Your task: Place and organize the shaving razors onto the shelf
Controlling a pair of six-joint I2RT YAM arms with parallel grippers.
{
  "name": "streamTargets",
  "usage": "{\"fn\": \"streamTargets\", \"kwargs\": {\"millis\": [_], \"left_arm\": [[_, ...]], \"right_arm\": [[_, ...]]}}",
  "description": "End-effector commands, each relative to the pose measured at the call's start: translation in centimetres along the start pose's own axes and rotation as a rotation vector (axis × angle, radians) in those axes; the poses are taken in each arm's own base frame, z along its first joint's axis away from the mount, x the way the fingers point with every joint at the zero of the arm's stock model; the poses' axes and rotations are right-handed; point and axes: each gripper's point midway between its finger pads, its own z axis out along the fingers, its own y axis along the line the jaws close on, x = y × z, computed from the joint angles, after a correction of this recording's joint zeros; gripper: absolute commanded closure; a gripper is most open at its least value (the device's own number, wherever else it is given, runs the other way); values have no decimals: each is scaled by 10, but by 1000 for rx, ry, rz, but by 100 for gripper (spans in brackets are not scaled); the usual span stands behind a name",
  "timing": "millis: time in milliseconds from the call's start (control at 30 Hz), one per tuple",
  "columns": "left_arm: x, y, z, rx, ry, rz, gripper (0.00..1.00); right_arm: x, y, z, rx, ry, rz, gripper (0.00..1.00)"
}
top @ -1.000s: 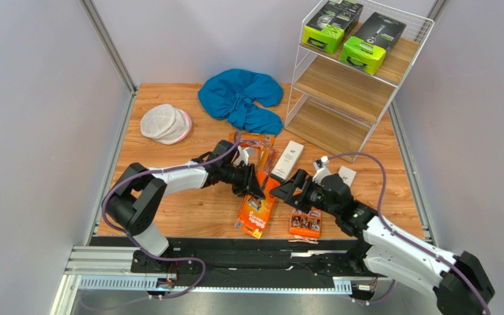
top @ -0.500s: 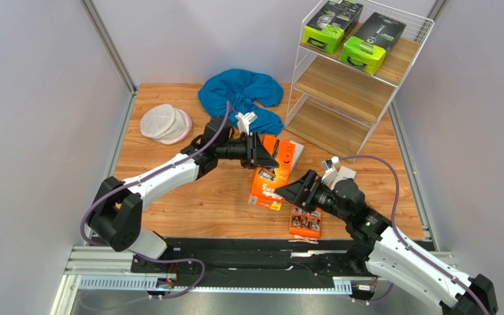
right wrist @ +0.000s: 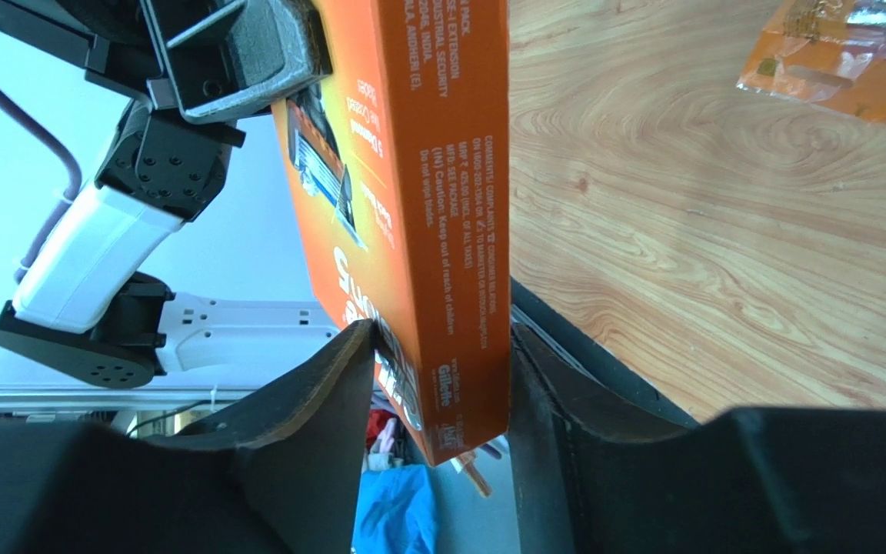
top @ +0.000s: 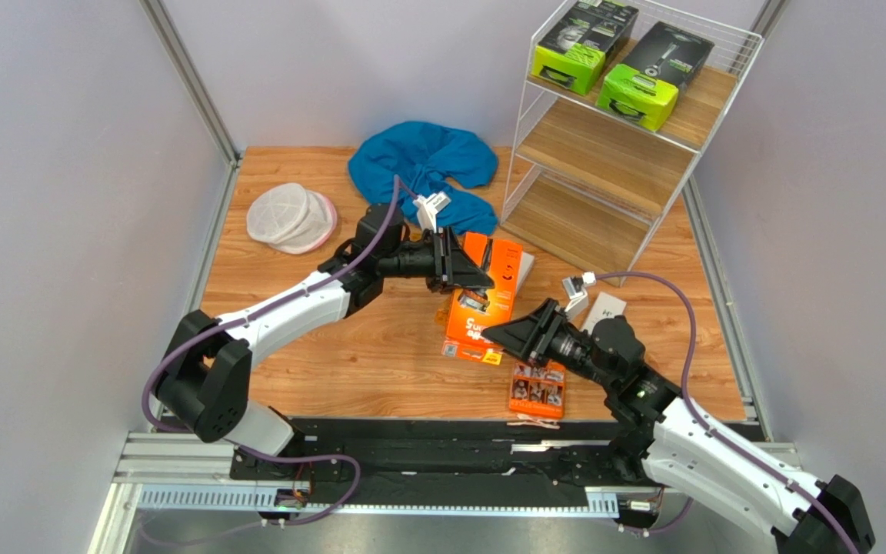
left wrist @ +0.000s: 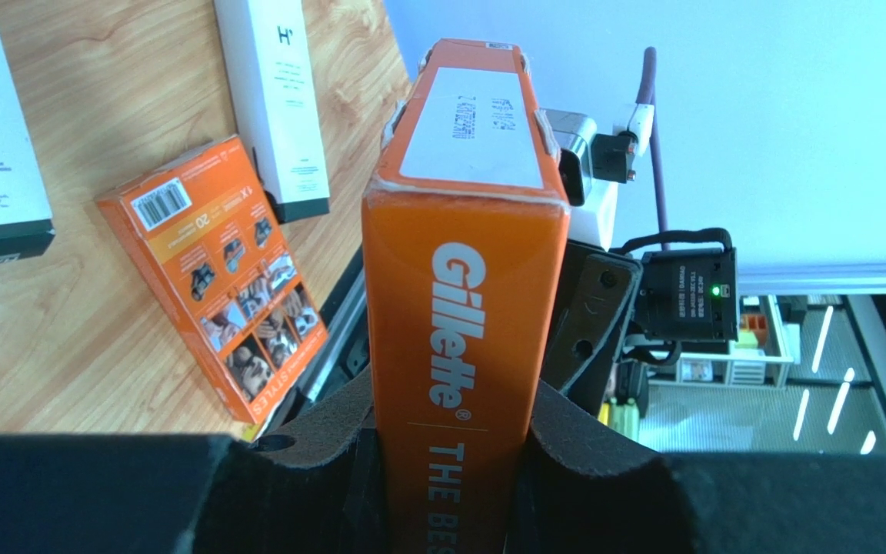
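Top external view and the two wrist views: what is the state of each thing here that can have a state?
large orange carton: off the table, held at both ends
left gripper: shut on the large orange carton
right gripper: shut on the large orange carton
small orange carton: flat on the table
shelf: upright, two lower tiers bare
lime-green boxes: lying on its top tier

Left arm (top: pixel 297 306), right arm (top: pixel 719 456): white shells, black joints, a purple cable (top: pixel 633 275) looping along each, black wedge fingers (left wrist: pixel 598 462), green light (left wrist: pixel 715 289) glowing.
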Motion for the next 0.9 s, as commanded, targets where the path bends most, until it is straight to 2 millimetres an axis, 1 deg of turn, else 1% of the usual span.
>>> {"fn": "streamTargets", "kwargs": {"millis": [0, 33, 67, 100, 133, 200, 233, 367, 400, 433, 467, 500, 567, 600, 667, 700, 733, 833, 867], "left_arm": [[-8, -28, -6, 84, -36, 38, 100], [-8, -28, -6, 83, -38, 39, 100], [-8, -27, -5, 80, -41, 38, 100], [-9, -27, -5, 79, -46, 37, 100], [-10, -26, -5, 76, -49, 37, 100], [-11, -25, -5, 71, -54, 36, 100], [-11, -24, -5, 68, -55, 34, 100], [-12, -17, -8, 32, -60, 30, 93], [-13, -16, -10, 21, -63, 49, 85], [-14, -14, -12, 5, -66, 55, 80], [-10, -6, -13, -37, -55, 40, 75], [-13, -7, -16, -50, -60, 83, 60], [-13, 1, -20, -111, -65, 98, 44], [-11, 4, -24, -138, -66, 124, 30], [-10, 14, -30, -178, -73, 122, 23], [-13, 15, -35, -185, -88, 132, 19], [-14, 18, -38, -197, -97, 130, 18], [-20, 38, -56, -305, -131, 117, 15], [-19, 51, -66, -383, -143, 91, 14]], "right_arm": [[-2, 19, -3, -82, -8, -11, 58], [-2, 20, -3, -85, -4, -11, 66], [-2, 24, -4, -99, -1, -16, 70], [-1, 24, -4, -100, 2, -17, 73], [-2, 26, -5, -104, 1, -16, 79], [-1, 27, -6, -110, 1, -19, 85], [-2, 27, -6, -109, -2, -19, 90], [-3, 28, -8, -103, -8, -33, 95], [-4, 30, -9, -105, -12, -37, 96], [-4, 30, -9, -103, -11, -36, 97], [-4, 30, -8, -104, -10, -40, 98], [-4, 31, -9, -106, -12, -39, 98], [-5, 31, -8, -99, -15, -45, 99], [-5, 31, -8, -95, -14, -45, 99], [-5, 32, -8, -93, -13, -45, 100], [-6, 31, -7, -91, -16, -43, 100], [-6, 31, -7, -90, -14, -42, 100], [-7, 29, -7, -78, -18, -45, 100], [-7, 28, -7, -71, -19, -53, 100]]}}
